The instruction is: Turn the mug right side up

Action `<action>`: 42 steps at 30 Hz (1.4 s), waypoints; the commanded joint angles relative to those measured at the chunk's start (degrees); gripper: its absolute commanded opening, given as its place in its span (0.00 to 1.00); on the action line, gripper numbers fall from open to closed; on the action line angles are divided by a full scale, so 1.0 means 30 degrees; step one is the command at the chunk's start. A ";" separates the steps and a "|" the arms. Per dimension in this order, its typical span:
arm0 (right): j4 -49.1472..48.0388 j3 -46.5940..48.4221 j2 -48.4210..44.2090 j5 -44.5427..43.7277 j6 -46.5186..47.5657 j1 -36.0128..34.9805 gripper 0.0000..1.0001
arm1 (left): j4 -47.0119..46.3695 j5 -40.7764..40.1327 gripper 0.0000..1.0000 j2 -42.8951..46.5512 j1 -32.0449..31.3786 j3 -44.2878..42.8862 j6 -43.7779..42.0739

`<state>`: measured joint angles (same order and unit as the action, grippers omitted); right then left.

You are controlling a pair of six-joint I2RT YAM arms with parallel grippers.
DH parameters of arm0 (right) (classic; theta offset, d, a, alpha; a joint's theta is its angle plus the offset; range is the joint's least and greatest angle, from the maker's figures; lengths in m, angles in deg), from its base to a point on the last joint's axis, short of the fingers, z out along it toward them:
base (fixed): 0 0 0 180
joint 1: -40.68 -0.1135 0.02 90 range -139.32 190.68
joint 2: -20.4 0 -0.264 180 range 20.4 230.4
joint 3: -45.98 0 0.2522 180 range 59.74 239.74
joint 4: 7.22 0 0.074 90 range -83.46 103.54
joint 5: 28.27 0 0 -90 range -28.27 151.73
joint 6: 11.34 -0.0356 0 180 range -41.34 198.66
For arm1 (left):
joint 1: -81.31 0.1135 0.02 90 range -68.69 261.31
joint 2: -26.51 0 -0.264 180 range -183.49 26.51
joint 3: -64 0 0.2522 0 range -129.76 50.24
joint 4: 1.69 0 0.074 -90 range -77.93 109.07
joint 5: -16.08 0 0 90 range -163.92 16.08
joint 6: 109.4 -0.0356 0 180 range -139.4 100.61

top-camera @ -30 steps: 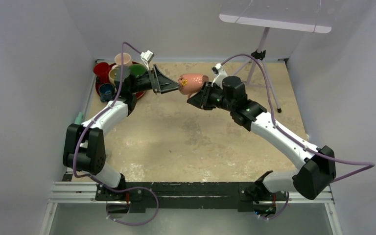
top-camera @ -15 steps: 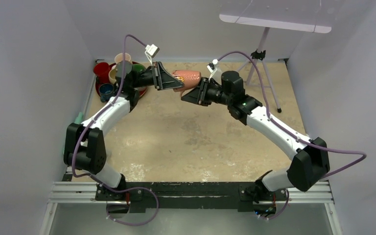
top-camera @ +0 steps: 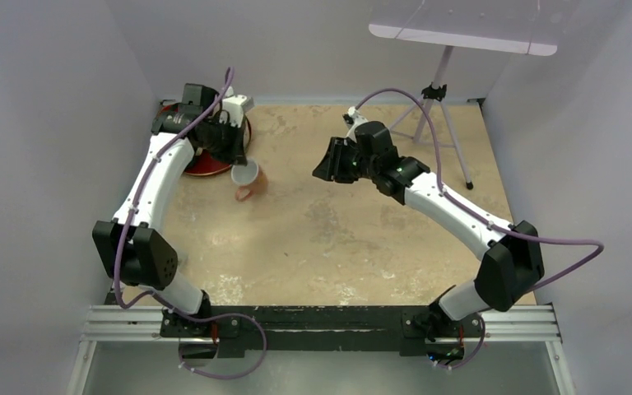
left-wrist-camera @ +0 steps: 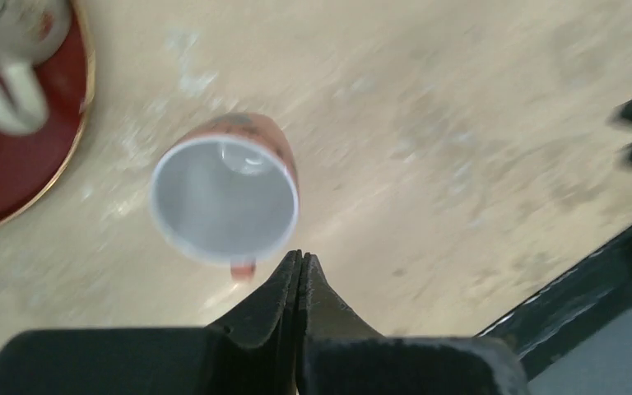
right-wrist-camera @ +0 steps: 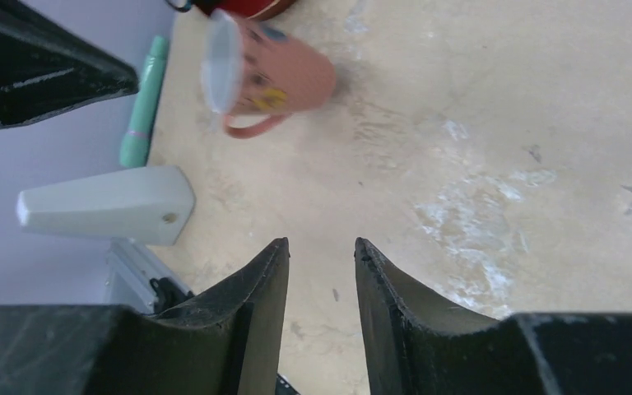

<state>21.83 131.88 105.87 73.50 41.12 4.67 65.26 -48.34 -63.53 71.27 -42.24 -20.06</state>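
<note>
The mug [top-camera: 248, 179] is salmon pink with a white inside and a handle. It sits low over the tan table [top-camera: 337, 239], beside the red tray. In the left wrist view the mug [left-wrist-camera: 225, 197] shows its open mouth toward the camera, blurred. Whether it rests on the table I cannot tell. My left gripper [top-camera: 237, 163] is just above it. Its jaws are pressed together on nothing in the left wrist view [left-wrist-camera: 299, 257], just short of the rim. My right gripper [top-camera: 321, 170] hangs mid-table, open and empty [right-wrist-camera: 321, 243], with the mug [right-wrist-camera: 267, 74] well beyond it.
A red tray [top-camera: 204, 166] with cups lies at the back left, mostly hidden under my left arm. It shows as a red tray [left-wrist-camera: 16, 164] with a white cup [left-wrist-camera: 8, 58]. A tripod stand [top-camera: 440, 107] is at the back right. A teal object [right-wrist-camera: 141, 115] lies by the left wall.
The mug has left my right gripper, which opened and drew back slightly. My left arm swung left and down toward the tray, its gripper closed, and the mug now sits lower beneath it.
</note>
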 commanded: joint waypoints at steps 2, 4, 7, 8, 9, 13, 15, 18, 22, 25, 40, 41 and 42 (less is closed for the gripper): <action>0.0748 -0.0259 -0.0992 -0.2367 0.1148 0.0044 0.40 | 0.5445 -0.5619 0.00 -0.0466 0.1133 -0.0798 -0.6806; 0.1007 -0.0178 -0.1128 -0.2862 0.1344 0.0026 0.40 | 0.5360 -0.7718 0.00 -0.1044 0.1340 -0.0994 -0.7468; 0.1127 -0.0112 -0.1349 -0.3366 0.1562 0.0027 0.40 | 0.4613 -0.7757 0.00 -0.1801 0.1943 -0.1348 -0.7753; 0.1072 -0.0213 -0.1477 -0.3601 0.1557 0.0025 0.40 | 0.4436 -0.6893 0.00 -0.1971 0.1997 -0.1285 -0.7974; 0.0904 -0.0340 -0.1684 -0.3704 0.1556 0.0025 0.40 | 0.4381 -0.5456 0.00 -0.2007 0.1992 -0.1116 -0.8138; 0.0443 -0.0758 -0.2305 -0.3621 0.1614 0.0043 0.40 | 0.2546 -0.3250 0.01 -0.1908 0.1551 0.0296 -0.7831; 0.0509 -0.0923 -0.2502 -0.3620 0.1595 0.0038 0.39 | 0.1701 -0.2995 0.11 -0.1842 0.1475 0.0880 -0.7899; 0.0938 -0.0933 -0.2714 -0.3787 0.1761 0.0044 0.39 | 0.2573 -0.2854 0.23 -0.1794 0.1628 0.0847 -0.8061; 0.0790 -0.1462 -0.3301 -0.3821 0.1779 0.0038 0.39 | 0.1988 -0.1402 0.47 0.0130 0.1417 0.3360 -0.8924; 0.0805 -0.1586 -0.3471 -0.3842 0.1772 0.0028 0.38 | 0.2051 -0.1586 0.56 0.1236 0.0799 0.4931 -1.1025; 0.0676 -0.1785 -0.4209 -0.4257 0.2418 0.0035 0.39 | 0.3842 -0.0198 1.00 0.7488 -0.1474 1.2573 -2.1720; 0.0631 -0.1825 -0.4318 -0.4324 0.2448 0.0041 0.39 | 0.3614 -0.0232 1.00 0.7730 -0.1620 1.3082 -2.1739; 0.0531 -0.1914 -0.4412 -0.4428 0.2462 0.0027 0.39 | 0.3231 -0.0405 1.00 0.7888 -0.1785 1.3604 -2.1745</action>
<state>25.52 126.55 95.40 62.41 46.98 4.74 75.78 -52.55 -42.90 67.55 -5.85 -79.56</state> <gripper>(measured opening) 0.386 0.997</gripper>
